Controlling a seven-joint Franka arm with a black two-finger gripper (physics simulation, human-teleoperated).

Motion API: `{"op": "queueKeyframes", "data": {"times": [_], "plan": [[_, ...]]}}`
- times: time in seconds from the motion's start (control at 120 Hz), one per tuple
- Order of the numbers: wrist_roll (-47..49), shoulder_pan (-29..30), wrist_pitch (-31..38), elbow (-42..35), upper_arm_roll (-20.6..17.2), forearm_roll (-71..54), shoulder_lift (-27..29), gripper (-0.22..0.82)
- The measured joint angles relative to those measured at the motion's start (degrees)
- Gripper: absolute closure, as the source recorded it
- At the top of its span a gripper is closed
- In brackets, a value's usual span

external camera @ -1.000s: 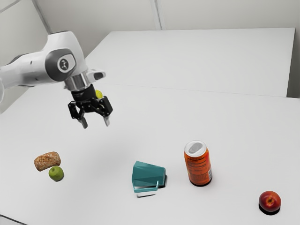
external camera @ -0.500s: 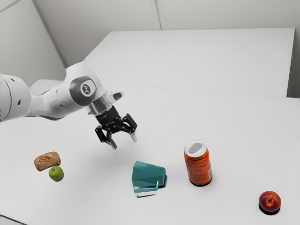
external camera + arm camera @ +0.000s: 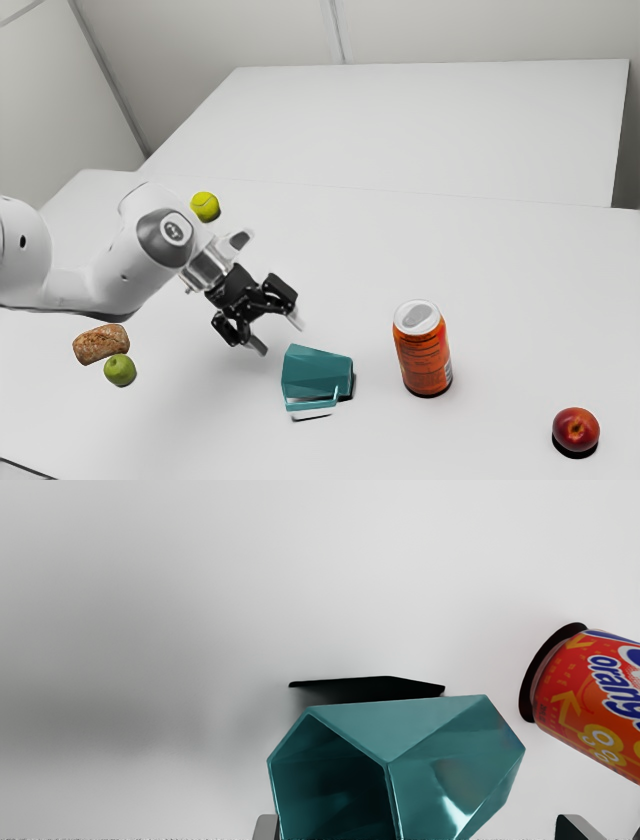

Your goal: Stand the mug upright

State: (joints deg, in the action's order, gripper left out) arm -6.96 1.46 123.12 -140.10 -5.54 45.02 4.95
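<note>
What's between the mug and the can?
No object: just bare table and some dark shadow between the mug and the can. Both the exterior view and the wrist view show that stretch.

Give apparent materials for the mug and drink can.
Mug: glossy; glazed ceramic or hard plastic, can't tell which. Sign: bright highlight on its teal facets.
Can: probably metal, printed orange finish, going by the silvery top and rimmed cylindrical shape.

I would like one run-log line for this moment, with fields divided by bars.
task: set mug upright | gripper: open, near mug's mouth | mug: on its side, not grasped | can: standing
</note>
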Motion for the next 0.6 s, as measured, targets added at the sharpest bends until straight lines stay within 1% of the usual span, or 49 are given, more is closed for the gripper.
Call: {"op": "queueKeyframes", "data": {"times": [0.217, 0.333, 0.567, 0.6], "plan": [[-2.6, 0.0, 0.6, -0.8, -0.9, 4.6, -2.0, 0.00], [-3.7, 0.5, 0.7, -0.9, -2.4, 7.8, -2.9, 0.00], [-5.1, -0.9, 0.8, -0.8, -4.0, 11.9, -4.3, 0.00], [-5.3, -1.2, 0.8, -0.7, -4.2, 12.2, -4.3, 0.01]]}}
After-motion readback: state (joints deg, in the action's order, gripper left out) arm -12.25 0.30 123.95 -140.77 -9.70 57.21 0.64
